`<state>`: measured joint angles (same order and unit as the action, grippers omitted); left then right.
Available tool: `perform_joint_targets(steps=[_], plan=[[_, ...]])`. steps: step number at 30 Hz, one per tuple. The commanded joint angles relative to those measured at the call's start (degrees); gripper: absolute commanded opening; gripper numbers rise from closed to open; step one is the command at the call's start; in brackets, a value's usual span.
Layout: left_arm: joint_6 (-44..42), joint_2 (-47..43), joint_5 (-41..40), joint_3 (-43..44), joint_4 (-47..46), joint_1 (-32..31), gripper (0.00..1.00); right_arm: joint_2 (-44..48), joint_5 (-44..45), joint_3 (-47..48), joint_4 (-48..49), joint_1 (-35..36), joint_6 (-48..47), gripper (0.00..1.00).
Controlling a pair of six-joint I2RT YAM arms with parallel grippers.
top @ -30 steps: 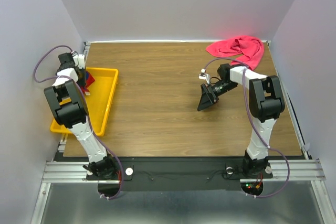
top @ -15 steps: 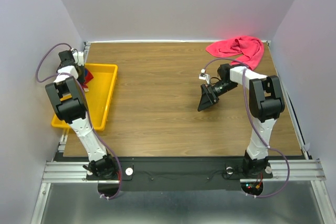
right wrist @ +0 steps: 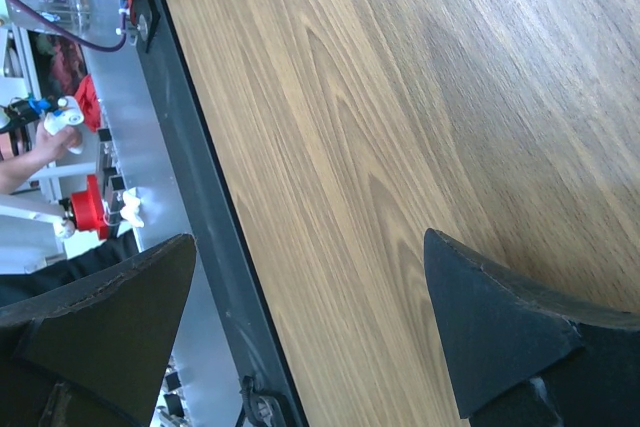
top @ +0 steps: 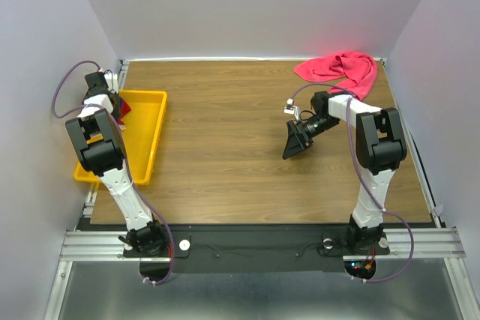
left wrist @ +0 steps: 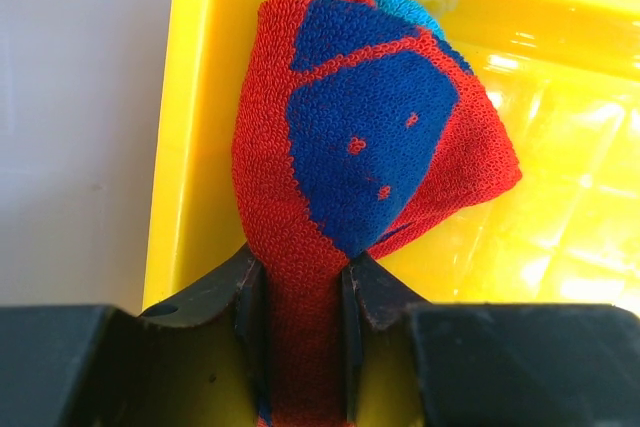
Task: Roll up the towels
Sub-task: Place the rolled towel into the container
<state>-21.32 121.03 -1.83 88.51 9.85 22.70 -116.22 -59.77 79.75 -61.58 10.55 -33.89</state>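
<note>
Left wrist: left gripper (left wrist: 300, 287) clamps soft, limp patterned towel (left wrist: 370, 127) by a bunched edge over yellow tray (left wrist: 200, 97); right gripper (right wrist: 310, 247) spread.

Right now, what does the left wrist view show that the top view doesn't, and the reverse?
Left wrist only: the patterned towel up close, navy, red and teal, pinched in the left gripper. Top only: the pink towel bunched at the far right corner of the table; the right gripper open over bare wood. Both: the yellow tray, with the patterned towel at one corner.
</note>
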Motion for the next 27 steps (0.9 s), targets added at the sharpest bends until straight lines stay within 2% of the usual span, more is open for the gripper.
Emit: perform_joint_targets(steps=[1,3,6,13,14,24,25,26,27], plan=[[2.95,1.05,-2.66,0.52,-0.10,0.86,0.09,1.00,-0.35,-0.64,-1.61,0.09,-1.44,1.00],[2.87,0.87,-1.17,0.52,0.26,0.86,0.21,1.17,-0.26,-0.73,-1.79,0.09,-1.44,1.00],[2.60,-0.18,-0.46,0.61,0.52,0.86,0.32,1.18,-0.26,-0.82,-1.87,0.18,-1.62,1.00],[1.02,-1.67,-1.34,1.66,2.10,0.86,0.43,1.44,-0.70,-0.82,-2.05,0.09,-1.97,1.00],[0.67,-1.85,-1.34,1.75,2.37,0.86,0.55,1.53,-0.70,-0.73,-2.14,0.09,-2.06,1.00],[-0.56,-4.05,-2.13,3.95,4.21,0.86,0.58,1.97,-1.23,-1.08,-2.58,0.09,-2.94,1.00],[-0.74,-4.40,-2.13,4.13,4.30,0.86,0.74,2.05,-1.32,-1.08,-2.58,0.18,-3.02,1.00],[-0.91,-4.66,-2.22,4.30,4.22,0.86,0.81,2.05,-1.40,-1.17,-2.67,0.09,-3.29,1.00],[-1.00,-5.01,-2.30,4.56,4.48,0.86,0.83,2.05,-1.58,-1.17,-2.75,0.18,-3.38,1.00]])
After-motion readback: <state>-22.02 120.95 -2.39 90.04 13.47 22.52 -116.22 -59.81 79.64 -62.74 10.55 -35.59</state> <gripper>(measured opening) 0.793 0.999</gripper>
